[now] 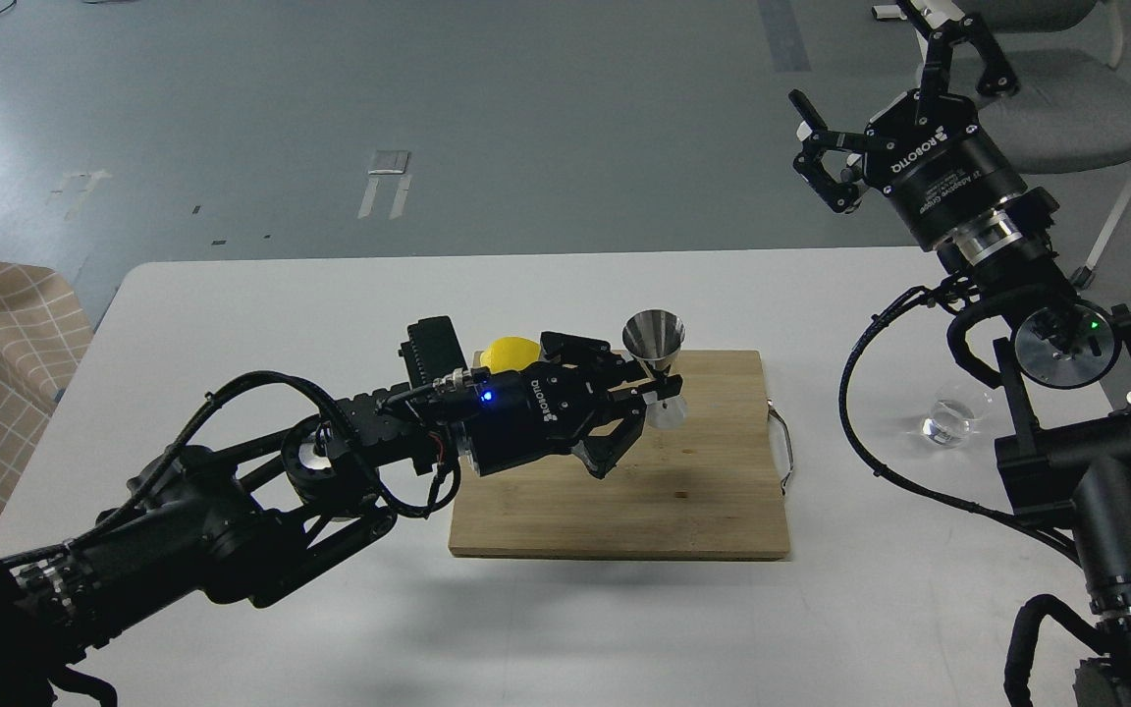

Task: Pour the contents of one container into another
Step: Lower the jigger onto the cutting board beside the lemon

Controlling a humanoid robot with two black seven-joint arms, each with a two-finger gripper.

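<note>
Steel jigger (656, 368), centre frame: left end effector (652, 390) is pinching its waist, holding it upright over the cutting board (624, 491) for filling; glass cup (953, 417) is sitting lower right on the worktop (281, 295); right end effector (880, 118) is idling spread, upper right.

"ROBOTIQ" in white on the right hand (875, 108) body, also on the left hand (659, 388).
</note>
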